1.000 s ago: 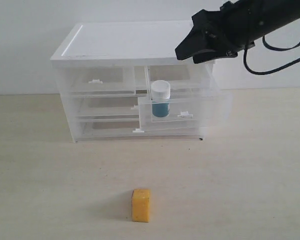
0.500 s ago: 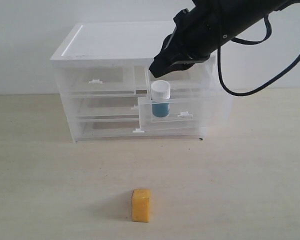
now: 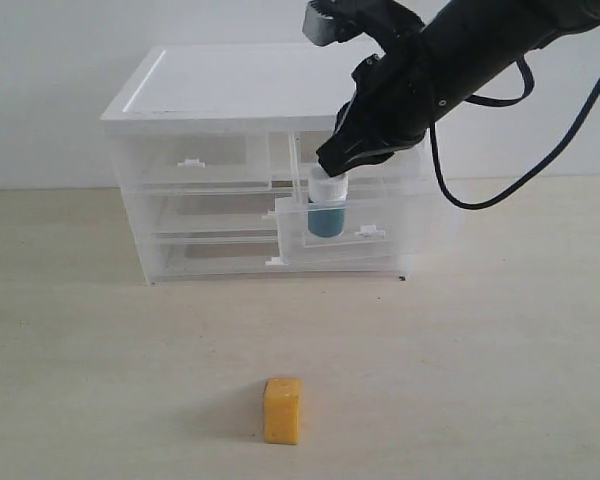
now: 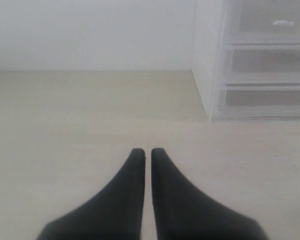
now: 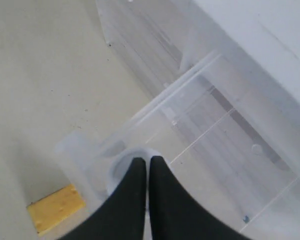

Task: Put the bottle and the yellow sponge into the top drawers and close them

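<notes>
Now the bottle (image 3: 326,214) stands in the pulled-out right top drawer (image 3: 390,215) at frame centre, and the right claw (image 3: 329,172) is clenched empty with its tips at the white cap. Next, I judge, the bottle needs tipping over to lie in that drawer. The yellow sponge (image 3: 282,410) waits on the table (image 3: 480,380) at lower centre, and the left claw (image 4: 147,151) is clenched and empty too.

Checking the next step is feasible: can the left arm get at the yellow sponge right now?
Probably yes. The yellow sponge sits alone on bare table, nothing over it. The left end effector is shut and empty; the right end effector is away at the bottle.
</notes>
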